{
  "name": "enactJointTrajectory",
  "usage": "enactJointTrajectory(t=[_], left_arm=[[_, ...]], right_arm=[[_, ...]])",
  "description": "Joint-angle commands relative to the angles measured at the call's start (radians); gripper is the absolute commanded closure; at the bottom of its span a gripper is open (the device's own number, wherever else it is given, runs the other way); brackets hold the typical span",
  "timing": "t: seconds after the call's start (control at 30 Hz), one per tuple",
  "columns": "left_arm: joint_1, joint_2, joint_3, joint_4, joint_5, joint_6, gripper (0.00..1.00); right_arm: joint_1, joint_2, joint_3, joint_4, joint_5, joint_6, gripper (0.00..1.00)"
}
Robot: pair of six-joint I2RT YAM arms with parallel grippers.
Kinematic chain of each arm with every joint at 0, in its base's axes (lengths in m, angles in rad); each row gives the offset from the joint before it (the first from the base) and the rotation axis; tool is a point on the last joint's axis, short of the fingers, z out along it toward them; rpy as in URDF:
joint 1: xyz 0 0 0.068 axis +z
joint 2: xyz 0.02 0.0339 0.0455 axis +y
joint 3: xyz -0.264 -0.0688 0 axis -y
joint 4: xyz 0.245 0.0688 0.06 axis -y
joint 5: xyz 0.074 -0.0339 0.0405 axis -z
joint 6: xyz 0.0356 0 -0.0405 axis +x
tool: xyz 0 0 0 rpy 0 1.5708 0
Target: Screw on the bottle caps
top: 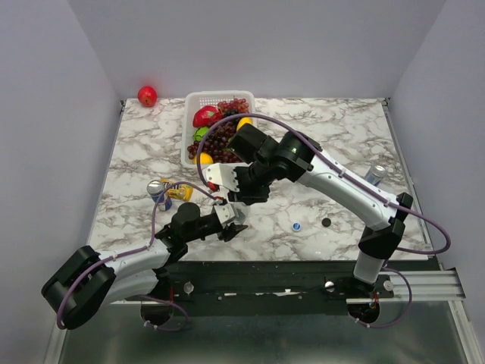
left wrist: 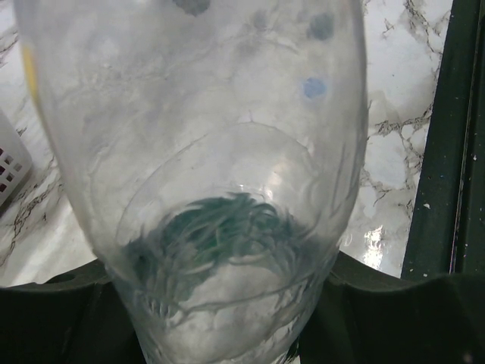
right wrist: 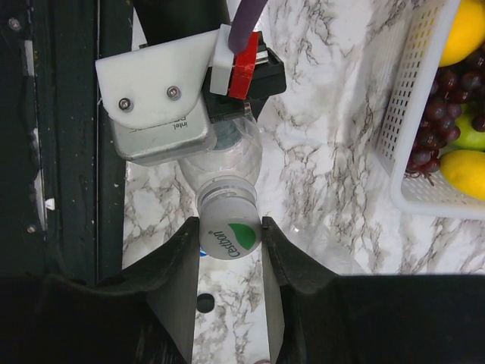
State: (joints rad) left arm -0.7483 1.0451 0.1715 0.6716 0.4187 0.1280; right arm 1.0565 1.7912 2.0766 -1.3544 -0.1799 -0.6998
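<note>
The left tool [top: 233, 221] clamps a clear bottle [left wrist: 204, 152]; the right tool [right wrist: 229, 227] pinches its white-green cap [right wrist: 231, 241]. A blue cap [top: 296, 226] and black cap [top: 326, 223] lie on the bench [top: 341, 136].

Left arm [top: 129, 262] is stretched low from near-left base toward table centre; left gripper [top: 231, 220] is clamped on bottle [left wrist: 204, 189]. Right arm [top: 341, 182] is arched over, wrist bent down; right gripper [right wrist: 229, 227] is pinched on white-green cap [right wrist: 229, 241], fingers [right wrist: 178, 280] pressed either side.

I see bright, even light. Soft shadows on table [top: 348, 129]. Bottle [left wrist: 204, 152] up close looks blurry. White glare near table edge.
</note>
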Motion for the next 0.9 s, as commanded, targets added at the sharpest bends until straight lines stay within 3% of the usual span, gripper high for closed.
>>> enactJointTrajectory(t=[0.0,0.3,0.87], left_arm=[[-0.011,-0.036,0.0,0.131,0.026,0.013,1.0],[-0.01,-0.046,0.017,0.125,0.006,-0.018,1.0],[-0.003,-0.031,0.04,0.042,0.035,-0.011,1.0]], right_arm=[[-0.026,0.005,0.005,0.075,0.013,0.077,0.6],[-0.027,-0.015,-0.047,0.086,-0.007,0.106,0.58],[-0.027,-0.027,-0.023,0.09,0.045,0.12,0.42]])
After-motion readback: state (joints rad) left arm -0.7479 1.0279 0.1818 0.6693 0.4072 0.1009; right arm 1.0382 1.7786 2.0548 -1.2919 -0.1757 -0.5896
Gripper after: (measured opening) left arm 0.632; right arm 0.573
